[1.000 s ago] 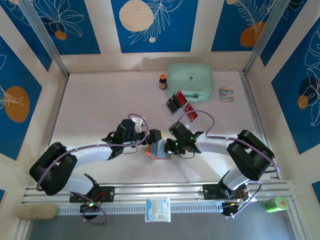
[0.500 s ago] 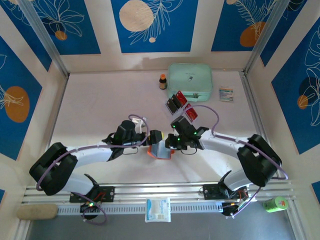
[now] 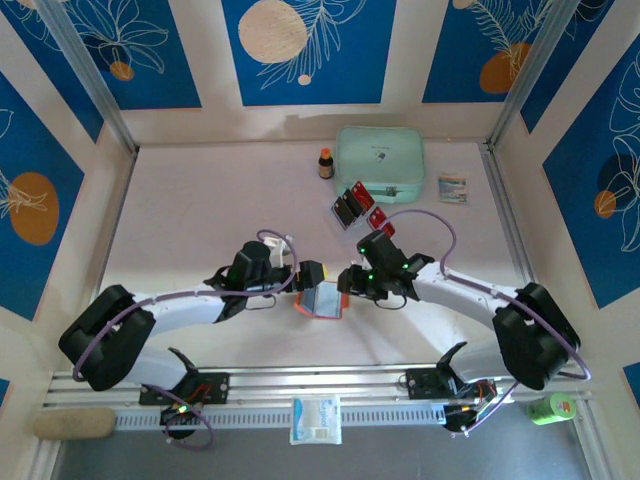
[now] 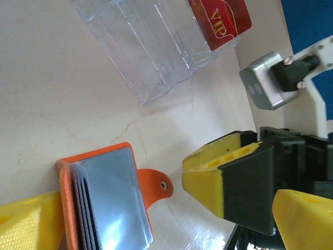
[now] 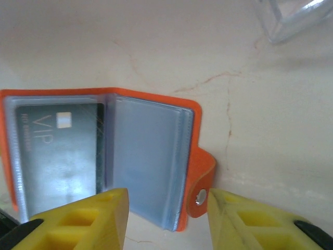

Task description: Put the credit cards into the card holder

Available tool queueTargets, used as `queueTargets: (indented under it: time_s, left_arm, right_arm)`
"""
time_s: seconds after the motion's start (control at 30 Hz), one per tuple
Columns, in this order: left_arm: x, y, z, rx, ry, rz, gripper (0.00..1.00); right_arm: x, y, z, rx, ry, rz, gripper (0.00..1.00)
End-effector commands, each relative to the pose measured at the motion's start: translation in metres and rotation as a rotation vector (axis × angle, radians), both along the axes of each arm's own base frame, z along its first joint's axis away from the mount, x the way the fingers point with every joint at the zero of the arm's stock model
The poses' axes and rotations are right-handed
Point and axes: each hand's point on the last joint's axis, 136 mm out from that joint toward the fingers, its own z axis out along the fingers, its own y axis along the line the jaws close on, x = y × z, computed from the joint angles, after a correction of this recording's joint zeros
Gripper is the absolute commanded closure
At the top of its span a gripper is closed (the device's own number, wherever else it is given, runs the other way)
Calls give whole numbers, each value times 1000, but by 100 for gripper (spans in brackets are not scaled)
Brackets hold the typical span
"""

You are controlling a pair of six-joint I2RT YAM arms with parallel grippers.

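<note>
The right gripper (image 5: 166, 202) has just let go. A second ago its fingers were pinched tight over the card holder. Now they stand apart with nothing between them. In the top view the right arm has also pulled back toward the right, so the pale grey-blue inside of the card holder (image 3: 322, 300) shows better than before. A dark card (image 5: 54, 151) marked VIP sits in the left pocket. I think that card is now in, and the next one has to be fetched.

The left gripper (image 4: 166, 205) has not moved. Its fingers are spread wide and grip nothing. One yellow finger (image 4: 28, 224) sits right against the orange edge of the card holder, maybe to stop it sliding.

The card holder lies on the table (image 3: 200, 200) in the lower middle of the top view, between the two grippers. It is open like a book, with its left half tilted up. In the right wrist view its long side runs left to right, the fold runs up and down, and the snap tab (image 5: 200, 179) points to the lower right. The dark card lies the other way, long side up and down.

The other credit cards (image 3: 350, 205), red and black, wait in the clear tray (image 4: 151, 52), a bit above the card holder in the top view.
</note>
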Motion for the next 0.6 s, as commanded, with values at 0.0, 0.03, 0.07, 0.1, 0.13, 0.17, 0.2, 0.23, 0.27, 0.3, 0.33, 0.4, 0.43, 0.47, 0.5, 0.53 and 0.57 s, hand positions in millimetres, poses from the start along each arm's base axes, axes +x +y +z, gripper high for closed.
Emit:
queueTargets:
  time_s: [0.0, 0.03, 0.07, 0.1, 0.13, 0.17, 0.2, 0.23, 0.27, 0.3, 0.33, 0.4, 0.43, 0.47, 0.5, 0.53, 0.57]
  left_arm:
    - [-2, -3, 11, -24, -26, -9, 0]
    - [-1, -3, 11, -22, -26, -7, 0]
    - [-1, -4, 12, -23, -27, -8, 0]
    - [-1, -3, 11, -22, -26, -8, 0]
    - [-1, -4, 12, -23, -27, -7, 0]
    - [-1, -4, 12, -22, -28, -7, 0]
    - [-1, -3, 12, -20, -28, -6, 0]
    - [-1, -4, 12, -21, -28, -7, 0]
    - [-1, -3, 12, -22, -27, -7, 0]
    - [-1, -3, 14, -23, -31, -6, 0]
    - [-1, -4, 15, -25, -31, -10, 0]
    - [-2, -5, 19, -32, -35, -14, 0]
    - [-3, -7, 22, -37, -39, -20, 0]
    - [-3, -9, 23, -39, -41, -27, 0]
    - [-4, -12, 25, -43, -43, -36, 0]
    - [-5, -15, 27, -47, -44, -44, 0]
    - [-6, -18, 29, -51, -47, -50, 0]
  right_arm:
    - [-7, -1, -15, -27, 41, 12, 55]
    - [-6, 0, -18, -29, 45, 15, 55]
    - [-6, 1, -20, -32, 50, 17, 55]
    - [-5, 1, -22, -37, 53, 19, 55]
    - [-5, 1, -25, -45, 56, 20, 56]
    - [-4, 0, -27, -52, 60, 19, 57]
    - [-4, -1, -29, -60, 64, 16, 60]
    - [-3, -2, -31, -64, 66, 14, 68]
    - [-3, -3, -32, -66, 68, 11, 76]
    - [-2, -5, -34, -69, 71, 6, 86]
    - [-1, -6, -34, -63, 69, 1, 95]
    - [2, -6, -33, -38, 63, -5, 100]
    - [4, -5, -32, -15, 59, -5, 100]
    - [7, -3, -30, 8, 52, -4, 100]
    - [8, -1, -29, 30, 49, -2, 100]
    - [10, 0, -27, 47, 44, 1, 100]
    - [12, 1, -26, 57, 41, 2, 100]
